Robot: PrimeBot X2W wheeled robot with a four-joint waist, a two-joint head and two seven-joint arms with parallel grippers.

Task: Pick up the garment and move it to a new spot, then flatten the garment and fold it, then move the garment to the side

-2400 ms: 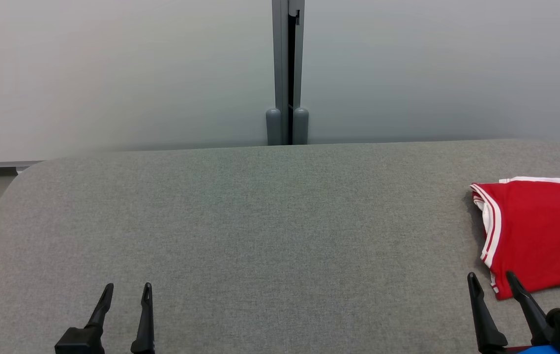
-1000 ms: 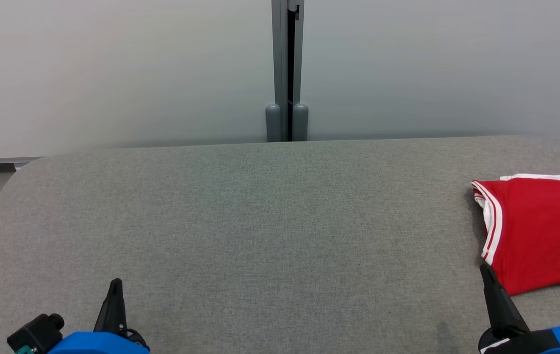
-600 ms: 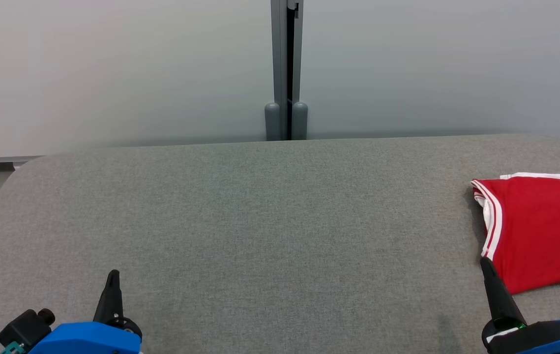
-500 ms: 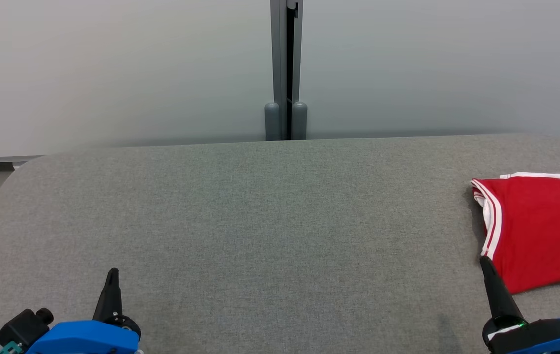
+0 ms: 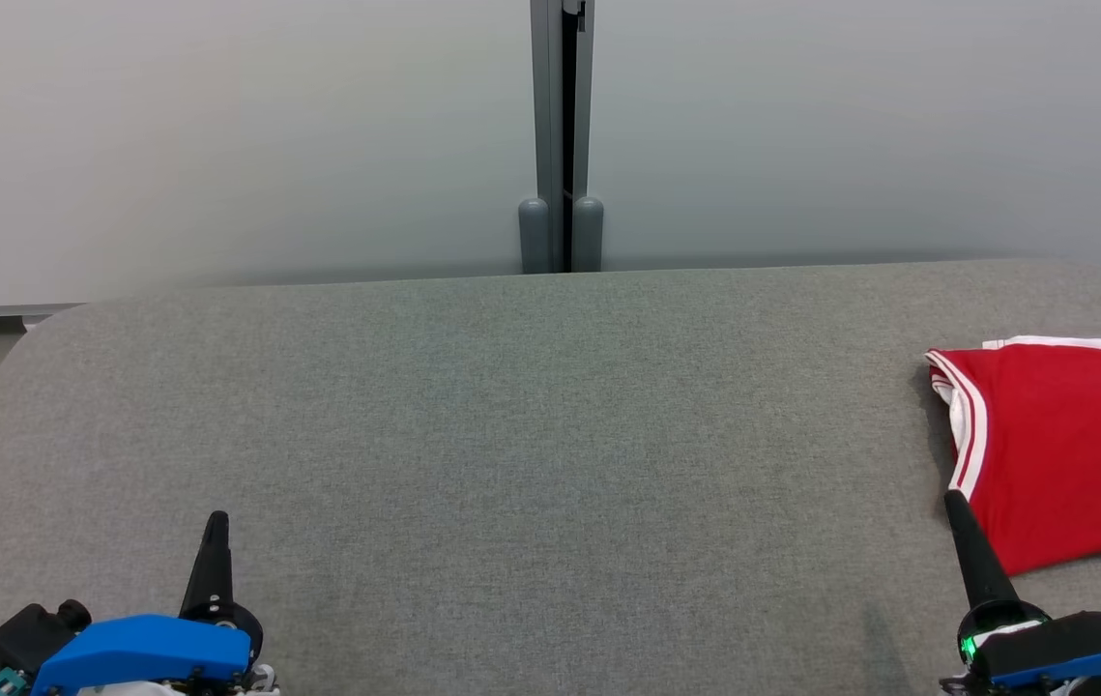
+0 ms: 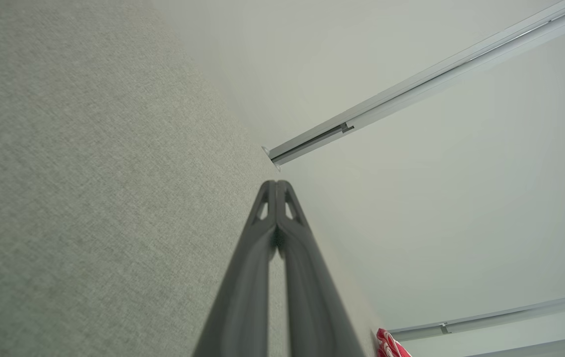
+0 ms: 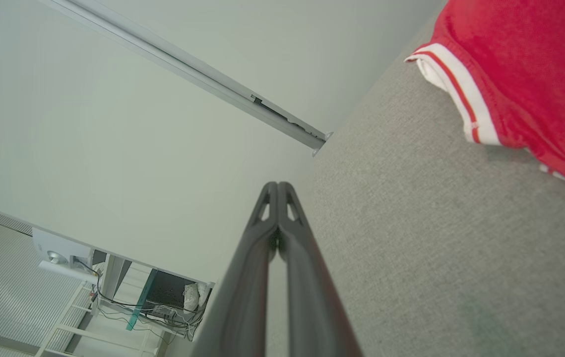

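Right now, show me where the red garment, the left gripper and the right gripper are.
red garment (image 5: 1062,454), head view, on the middle of its red cloth.
left gripper (image 5: 216,524), head view, on the tips of its shut fingers.
right gripper (image 5: 953,503), head view, on the tips of its shut fingers, beside the garment's near corner.

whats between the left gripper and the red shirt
In the head view, bare grey surface runs from the left gripper almost to the shirt. The shut right gripper stands at the shirt's near edge.
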